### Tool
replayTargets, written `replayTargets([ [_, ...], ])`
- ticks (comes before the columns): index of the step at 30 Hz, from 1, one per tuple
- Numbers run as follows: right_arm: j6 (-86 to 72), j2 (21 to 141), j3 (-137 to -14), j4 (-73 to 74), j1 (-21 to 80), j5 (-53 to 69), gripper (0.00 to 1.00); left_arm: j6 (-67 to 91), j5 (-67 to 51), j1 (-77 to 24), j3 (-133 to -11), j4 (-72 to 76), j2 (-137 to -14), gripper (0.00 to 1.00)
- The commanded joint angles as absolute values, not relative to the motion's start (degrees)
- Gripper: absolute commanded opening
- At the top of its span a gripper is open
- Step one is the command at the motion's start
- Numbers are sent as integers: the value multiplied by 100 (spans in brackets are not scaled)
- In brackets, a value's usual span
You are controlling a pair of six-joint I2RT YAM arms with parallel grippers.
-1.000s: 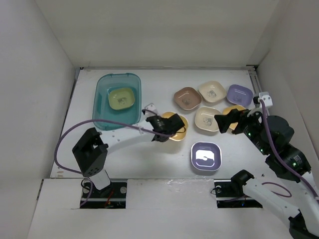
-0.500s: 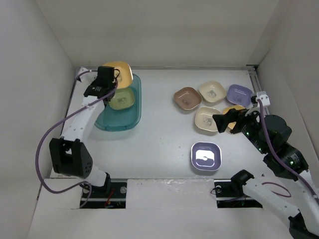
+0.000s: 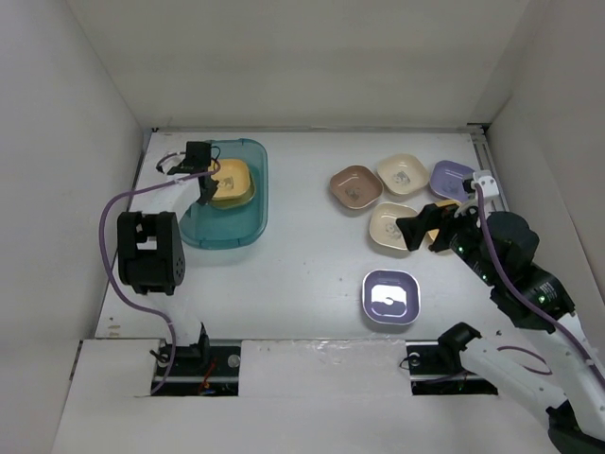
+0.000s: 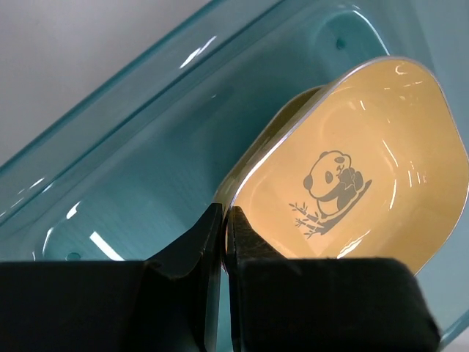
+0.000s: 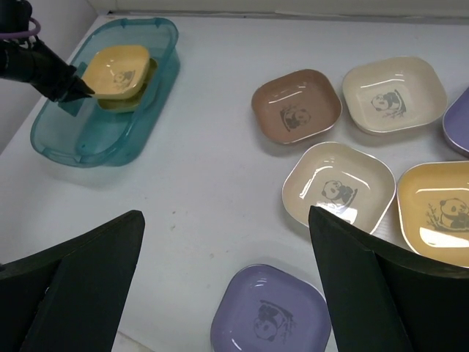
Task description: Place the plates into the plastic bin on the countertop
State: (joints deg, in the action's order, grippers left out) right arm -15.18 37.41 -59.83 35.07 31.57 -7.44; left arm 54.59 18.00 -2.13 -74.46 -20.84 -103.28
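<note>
Matte white tabletop (image 3: 302, 274), white walls on three sides; a metal rail runs along the right wall edge.

The teal plastic bin (image 3: 222, 229) sits far left on the tabletop. Left tool (image 4: 226, 216) is inside the bin, fingers pinched together on the rim of a yellow-orange plate (image 4: 366, 169), which is tilted and lies on another plate. Only a thin olive edge of that lower plate shows, so its colour is hard to call.

Right tool (image 5: 226, 220) hangs above the tabletop with its fingers wide apart, holding nothing.

Six plates lie loose on the right half:
- brown-pink plate (image 5: 296, 106)
- far cream plate (image 5: 393, 95)
- near cream plate (image 5: 338, 185)
- second yellow-orange plate (image 5: 440, 213), mostly hidden by the right arm in the top view
- near lavender plate (image 5: 270, 315), alone towards the front
- far lavender plate (image 3: 454, 178), cut off at the frame edge in the right wrist view

The far plates sit close together; I cannot tell whether they touch.
</note>
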Motion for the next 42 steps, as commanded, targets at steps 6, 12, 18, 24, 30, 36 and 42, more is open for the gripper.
replayTargets([
  [6, -1459, 3744, -6047, 3199, 3199, -668, 100, 5238, 1521, -193, -7584, -1573, -10107, 29],
  [12, -1459, 3691, -6047, 3199, 3199, -668, 100, 5238, 1521, -254, -7277, -1635, -9722, 99],
  [18, -1529, 3771, -6047, 3199, 3199, -957, 100, 4835, 2117, -1439, -7330, -1565, -8589, 100],
  [24, -1758, 3841, -6047, 3077, 3199, -1345, 100, 4764, 2154, -3136, -7811, -1398, -8717, 100],
  [30, -1758, 3894, -6047, 3023, 3199, -1161, 100, 5167, 1505, -3594, -9674, -2171, -11060, 100],
  [36, -1758, 3691, -5678, 2848, 3199, -1055, 100, 5352, 1433, -3867, -11362, -2513, -12591, 100],
  [42, -1758, 3516, -5607, 2900, 3199, -1063, 100, 5607, 1538, -3929, -11795, -2759, -13087, 92],
])
